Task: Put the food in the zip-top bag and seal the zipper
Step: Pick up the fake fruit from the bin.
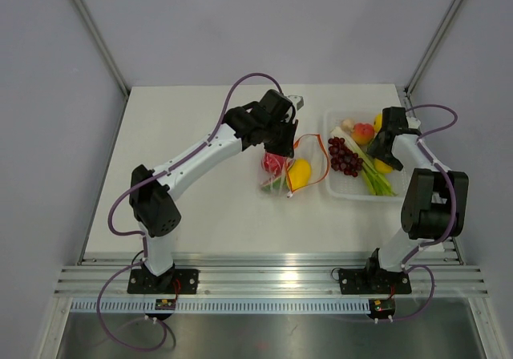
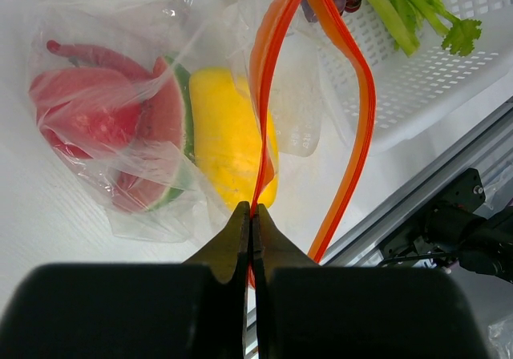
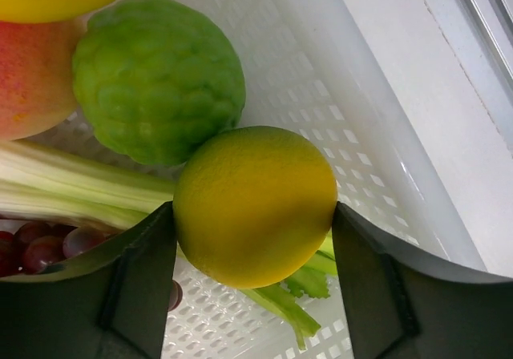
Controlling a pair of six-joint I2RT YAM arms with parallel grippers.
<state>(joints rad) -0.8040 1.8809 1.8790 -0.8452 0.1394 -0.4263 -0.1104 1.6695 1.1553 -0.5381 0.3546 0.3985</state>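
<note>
The clear zip-top bag point(image 2: 104, 167) lies on the table and holds a watermelon slice point(image 2: 164, 127), a yellow piece point(image 2: 228, 135) and a red chili point(image 2: 88, 53). Its red-orange zipper point(image 2: 272, 70) stands open in a loop. My left gripper point(image 2: 252, 211) is shut on one side of that strip; from above this gripper point(image 1: 295, 139) hangs over the bag's mouth. In the white tray point(image 3: 353, 135), my right gripper point(image 3: 255, 223) has both fingers pressed against a yellow lemon point(image 3: 255, 205). Beside it lie a bumpy green fruit point(image 3: 156, 78), celery point(image 3: 72, 187) and purple grapes point(image 3: 40, 247).
The tray point(image 1: 345, 195) sits just right of the bag point(image 1: 280, 171), with grapes point(image 1: 345, 157), a red-yellow fruit point(image 1: 365, 132) and celery point(image 1: 377, 181) in it. A metal rail point(image 1: 264, 279) runs along the table's near edge. Grey walls close in the back and sides.
</note>
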